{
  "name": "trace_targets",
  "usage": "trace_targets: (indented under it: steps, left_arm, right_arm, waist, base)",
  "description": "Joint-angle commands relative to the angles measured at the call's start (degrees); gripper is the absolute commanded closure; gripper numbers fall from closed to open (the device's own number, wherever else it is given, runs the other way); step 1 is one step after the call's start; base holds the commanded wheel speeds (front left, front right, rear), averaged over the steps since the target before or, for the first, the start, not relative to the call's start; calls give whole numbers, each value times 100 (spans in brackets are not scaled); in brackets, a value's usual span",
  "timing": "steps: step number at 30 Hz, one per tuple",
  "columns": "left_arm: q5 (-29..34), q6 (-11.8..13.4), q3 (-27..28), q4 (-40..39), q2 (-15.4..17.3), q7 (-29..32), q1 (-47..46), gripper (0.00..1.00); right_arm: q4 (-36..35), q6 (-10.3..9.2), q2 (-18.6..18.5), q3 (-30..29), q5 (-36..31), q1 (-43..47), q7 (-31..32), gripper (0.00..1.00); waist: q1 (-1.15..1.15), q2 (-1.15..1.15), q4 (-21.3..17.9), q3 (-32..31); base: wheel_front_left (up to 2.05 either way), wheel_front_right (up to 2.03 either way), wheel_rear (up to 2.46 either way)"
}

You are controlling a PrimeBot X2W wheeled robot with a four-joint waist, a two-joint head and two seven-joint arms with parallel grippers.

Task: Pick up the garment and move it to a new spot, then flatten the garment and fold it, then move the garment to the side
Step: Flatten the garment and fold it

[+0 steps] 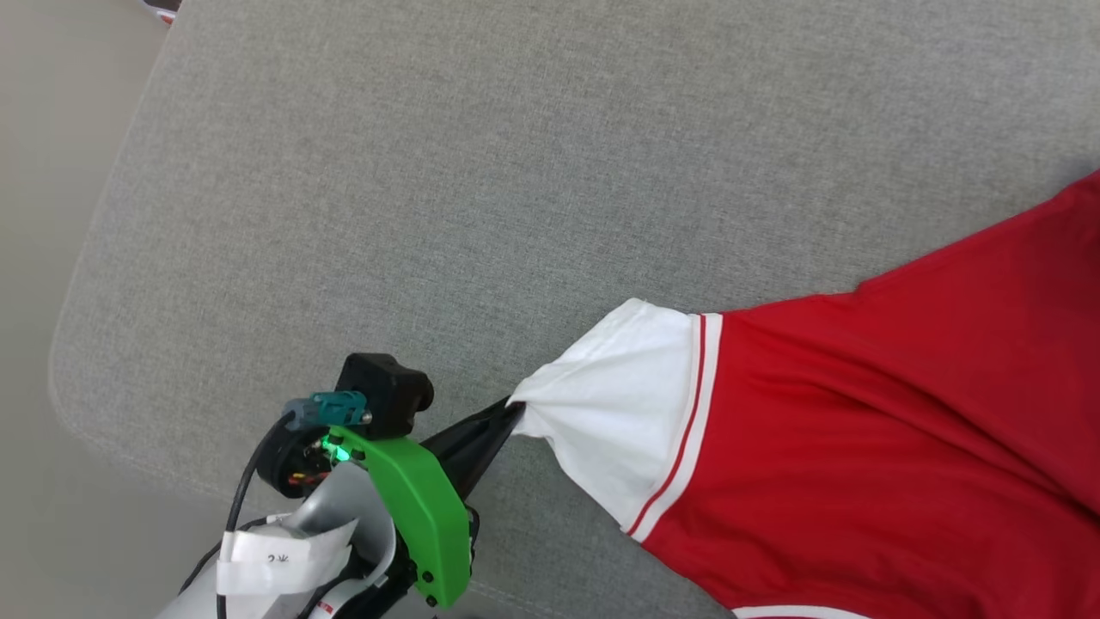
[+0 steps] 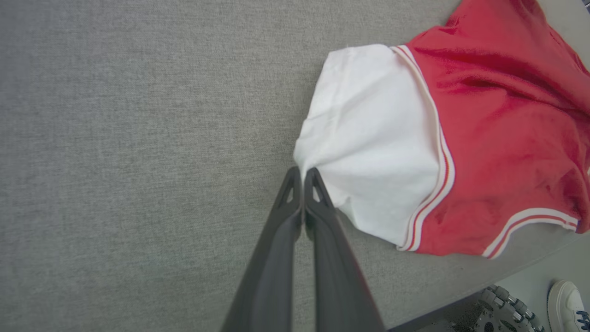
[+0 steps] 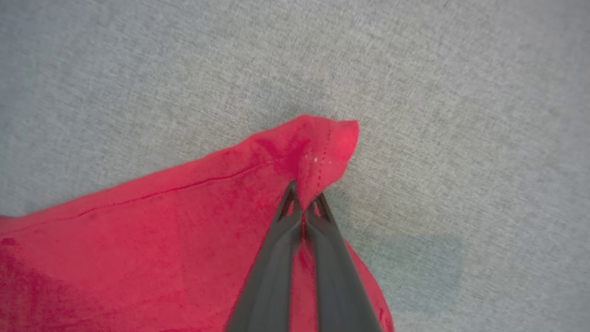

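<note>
Nearest, at the bottom left of the head view, is the left arm (image 1: 344, 516) with its green cover (image 1: 421, 507). The left jaws are shut tight. They pinch the edge of the white sleeve (image 1: 619, 413) of the garment (image 1: 859, 413).

In the left wrist view, the two dark fingers (image 2: 272, 258) rise from the bottom middle. They meet right at the sleeve's edge. The cloth is bunched to a point there, and creases run toward that point, so the sleeve looks tugged. I think the jaws hold it this way to pull the sleeve out sideways.

Past the sleeve comes the red and white stripe. Then the red body of the shirt fills the right and lower right of the head view. It lies on the grey surface (image 1: 430, 172), but not flat. Soft folds show at the upper right of the left wrist view. Its striped hem lies near the surface's edge at the lower right there.

In the right wrist view, the right jaws are shut too. Their fingers (image 3: 272, 267) nip a red corner in the middle of the frame, and it stands up in a little peak. My guess is that holding two parts at once lets the robot lift the shirt or stretch it.

Farthest off, the grey surface runs across the top of the head view. That looks like room for spreading the shirt out. The pale floor (image 1: 34, 344) is at the far left.
</note>
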Motion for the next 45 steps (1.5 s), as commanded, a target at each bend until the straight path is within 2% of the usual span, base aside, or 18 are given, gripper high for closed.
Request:
trace_targets:
  steps: [1, 10, 21, 31, 45]
  left_arm:
    - [51, 62, 53, -1, 76, -40, -21, 100]
    - [142, 296, 323, -266, 307, -86, -32, 100]
    - [243, 683, 955, -627, 614, -312, -145, 100]
    - [221, 1031, 1827, -930, 688, -922, -292, 100]
    - [406, 1113, 2567, -1409, 787, -1714, -596, 100]
  right_arm:
    - [28, -5, -13, 3, 68, 73, -207, 100]
    - [-34, -5, -76, -57, 346, 263, -1287, 100]
    - [-412, -5, -58, -180, 461, 626, -2573, 100]
    - [-1171, -5, -24, -304, 606, 1180, -3186, 100]
    - [-2359, -5, 468, -951, 608, 1620, -3634, 100]
  waist:
    - [0, 0, -232, -331]
    - [0, 0, -651, -1006]
    - [0, 0, -1264, -1696]
    - [0, 0, -1719, -2110]
    - [0, 0, -2104, -2360]
  base:
    - [0, 0, 0]
    - [0, 0, 0]
    - [0, 0, 0]
    - [0, 0, 0]
    - [0, 0, 0]
